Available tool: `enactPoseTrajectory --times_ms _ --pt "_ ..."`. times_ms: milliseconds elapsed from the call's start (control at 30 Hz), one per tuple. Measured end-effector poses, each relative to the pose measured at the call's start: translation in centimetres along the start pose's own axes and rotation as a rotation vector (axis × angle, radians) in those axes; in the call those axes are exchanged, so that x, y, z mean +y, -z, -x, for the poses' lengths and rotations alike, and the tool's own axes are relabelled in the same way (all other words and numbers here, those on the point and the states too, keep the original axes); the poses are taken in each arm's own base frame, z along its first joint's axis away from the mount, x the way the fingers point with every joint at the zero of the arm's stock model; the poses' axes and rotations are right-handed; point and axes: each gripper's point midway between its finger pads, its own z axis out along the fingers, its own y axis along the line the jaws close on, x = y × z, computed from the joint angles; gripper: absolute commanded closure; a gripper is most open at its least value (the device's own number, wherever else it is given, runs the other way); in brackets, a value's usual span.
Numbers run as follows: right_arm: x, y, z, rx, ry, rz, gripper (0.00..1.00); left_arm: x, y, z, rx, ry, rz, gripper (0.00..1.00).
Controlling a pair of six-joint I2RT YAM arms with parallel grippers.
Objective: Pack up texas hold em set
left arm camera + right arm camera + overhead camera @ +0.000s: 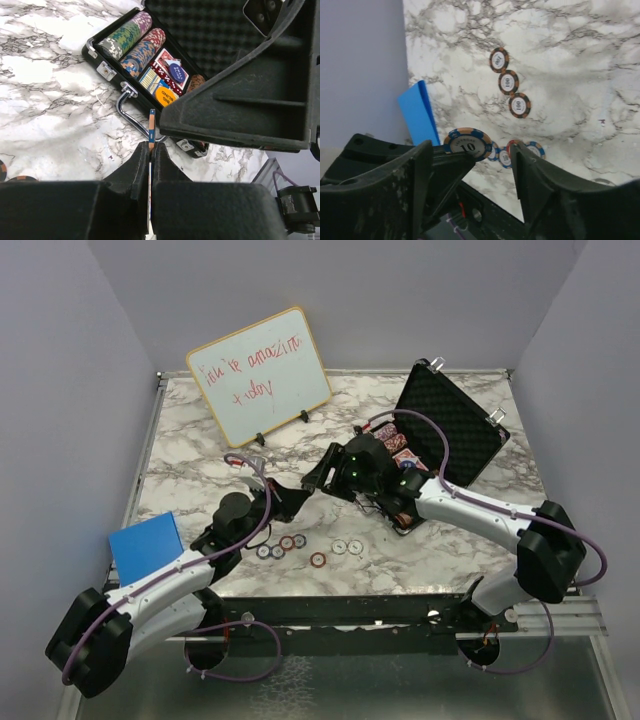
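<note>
The left gripper (151, 150) is pressed together on one poker chip (151, 127). It pinches the chip edge-on by the lower rim, and the upper part stands free above the fingertips. The right gripper (472, 148) is spread, and the chip shows between its fingers, apart from both.

Treat the chip as a light, rigid disc with smooth faces. It can pivot or slip in a rim-only pinch, so take it across the flat faces, near the centre.

The briefcase (455, 425) lies open at the far right of the marble table (200, 445), with its foam-lined lid tilted back. Chip rows (131, 40), card decks (162, 62) and the orange-yellow disc (164, 96) sit in its tray.

The loose chips (287, 542) lie flat on the near half of the table. Expect them to be hard to lift from this hard, slick surface.

Room is tight, because both wrists crowd together mid-table. A whiteboard (260, 375) stands at the far left and a blue box (147, 545) at the near left.
</note>
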Motion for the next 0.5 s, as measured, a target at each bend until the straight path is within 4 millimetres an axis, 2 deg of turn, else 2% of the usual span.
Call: enactPoseTrajectory --times_ms 133,233,367,500 --pt "0.2 0.6 1.0 0.005 0.093 0.081 0.24 -0.7 -0.2 0.8 -0.015 -0.002 -0.015 1.0" --pt "0.6 2.2 1.9 0.009 0.21 0.159 0.24 -2.1 -0.4 1.7 -0.024 -0.003 -0.055 1.0" --pt "2.7 5.7 3.4 -0.029 0.399 0.29 0.24 -4.4 -0.1 2.5 -0.013 -0.009 -0.141 1.0" --pt "5.2 10.3 3.0 -0.053 0.574 0.449 0.35 -7.8 0.7 3.2 0.021 -0.025 -0.278 1.0"
